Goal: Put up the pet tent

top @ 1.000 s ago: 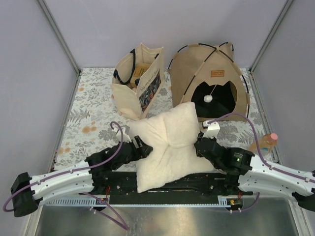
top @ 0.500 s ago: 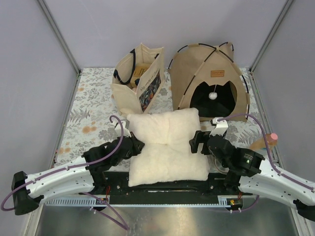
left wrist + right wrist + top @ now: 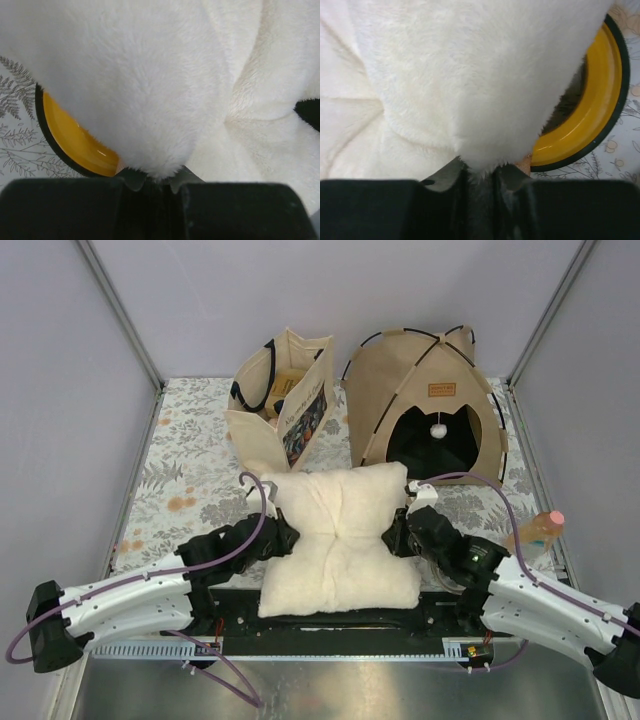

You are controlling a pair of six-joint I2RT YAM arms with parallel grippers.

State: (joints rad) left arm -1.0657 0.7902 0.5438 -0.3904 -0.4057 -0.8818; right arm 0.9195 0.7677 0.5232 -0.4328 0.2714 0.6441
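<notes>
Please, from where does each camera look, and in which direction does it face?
Top external: above and behind the arms, looking down over the table, pillow, tote bag and pet tent; both arms show.
Left wrist: on the left arm, facing its fingers pinching the pillow; yellow dish beneath.
Right wrist: on the right arm, facing its fingers, also pinching the pillow.
Shared: both wrist views show the pillow and a yellow dish.

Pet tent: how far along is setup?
Done: the pet tent stands pitched at the back right, poles arched, doorway open. In hand: left gripper and right gripper each pinch a side edge of the pillow, in front of the tent. Remaining, likely: pillow into the tent.
</notes>
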